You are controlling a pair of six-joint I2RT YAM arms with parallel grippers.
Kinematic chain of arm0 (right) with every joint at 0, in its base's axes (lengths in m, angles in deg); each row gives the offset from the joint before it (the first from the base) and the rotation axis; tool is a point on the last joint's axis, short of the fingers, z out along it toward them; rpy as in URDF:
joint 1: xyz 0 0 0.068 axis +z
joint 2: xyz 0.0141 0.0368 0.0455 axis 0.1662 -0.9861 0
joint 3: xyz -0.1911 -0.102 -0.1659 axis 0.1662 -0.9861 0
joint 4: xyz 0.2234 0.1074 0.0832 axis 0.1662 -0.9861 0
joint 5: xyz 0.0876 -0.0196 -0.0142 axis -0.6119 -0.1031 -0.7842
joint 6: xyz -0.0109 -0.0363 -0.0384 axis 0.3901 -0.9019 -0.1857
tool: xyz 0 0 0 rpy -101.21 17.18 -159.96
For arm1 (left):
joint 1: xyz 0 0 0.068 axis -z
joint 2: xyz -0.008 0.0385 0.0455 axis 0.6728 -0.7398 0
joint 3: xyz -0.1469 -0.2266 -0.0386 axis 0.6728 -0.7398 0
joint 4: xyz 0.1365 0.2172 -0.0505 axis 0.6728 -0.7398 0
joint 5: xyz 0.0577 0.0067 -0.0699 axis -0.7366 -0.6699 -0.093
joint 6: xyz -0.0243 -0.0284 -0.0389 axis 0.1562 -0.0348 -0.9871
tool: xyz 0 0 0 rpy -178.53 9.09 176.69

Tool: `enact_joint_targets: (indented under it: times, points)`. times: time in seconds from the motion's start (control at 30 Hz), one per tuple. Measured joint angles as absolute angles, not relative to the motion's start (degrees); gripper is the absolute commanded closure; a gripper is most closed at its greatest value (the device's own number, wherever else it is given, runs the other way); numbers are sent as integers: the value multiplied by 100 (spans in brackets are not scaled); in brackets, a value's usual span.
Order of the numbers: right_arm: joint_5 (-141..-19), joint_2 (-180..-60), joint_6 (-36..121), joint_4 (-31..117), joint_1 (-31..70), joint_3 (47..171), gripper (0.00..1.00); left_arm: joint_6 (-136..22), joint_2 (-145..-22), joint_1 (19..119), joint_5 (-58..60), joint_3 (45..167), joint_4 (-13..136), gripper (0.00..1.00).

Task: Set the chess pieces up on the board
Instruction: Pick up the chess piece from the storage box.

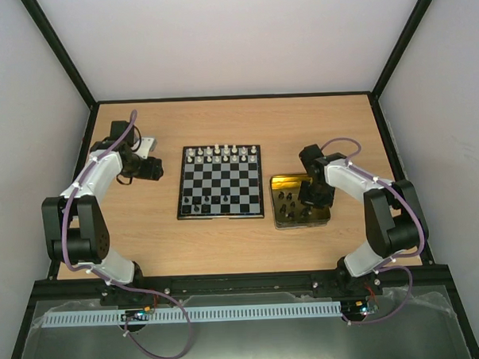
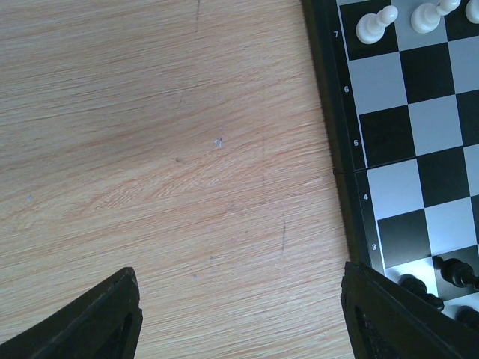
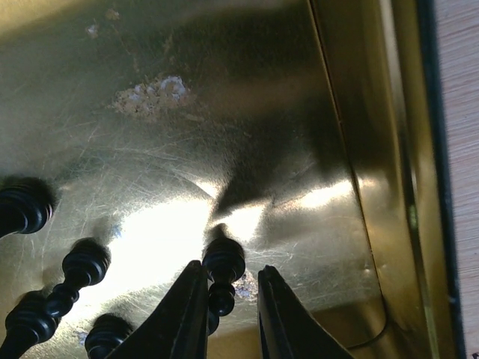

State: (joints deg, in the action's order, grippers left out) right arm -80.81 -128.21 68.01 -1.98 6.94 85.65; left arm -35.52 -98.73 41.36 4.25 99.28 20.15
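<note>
The board (image 1: 220, 182) lies mid-table, with white chessmen (image 1: 222, 153) on its far rows and a few black chessmen (image 1: 202, 202) on its near rows. My left gripper (image 1: 155, 169) is open and empty above bare wood just left of the board; in the left wrist view (image 2: 239, 321) the board's edge (image 2: 340, 149), white pawns (image 2: 374, 26) and black chessmen (image 2: 453, 269) show. My right gripper (image 1: 312, 198) is down inside the tin (image 1: 324, 215). In the right wrist view (image 3: 232, 314) its jaws stand narrowly apart around a black chessman (image 3: 223, 271); it touches the left finger, with a gap to the right finger.
Several more black chessmen (image 3: 78, 265) stand in the yellow-lined tin (image 3: 359, 149) to the left of the right gripper's fingers. The tin sits just off the board's right side. Frame posts and white walls enclose the table.
</note>
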Motion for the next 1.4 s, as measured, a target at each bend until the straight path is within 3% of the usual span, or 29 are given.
enact_joint_targets:
  times: [0.93, 1.4]
  points:
    - [-8079, -12864, 6781, -253, 694, 8856, 94, -3550, -9870, 4136, 421, 9924, 2015, 27]
    - [-7753, -13107, 6808, -989, 1287, 10628, 94, -3552, -9857, 4136, 425, 9858, 2043, 27]
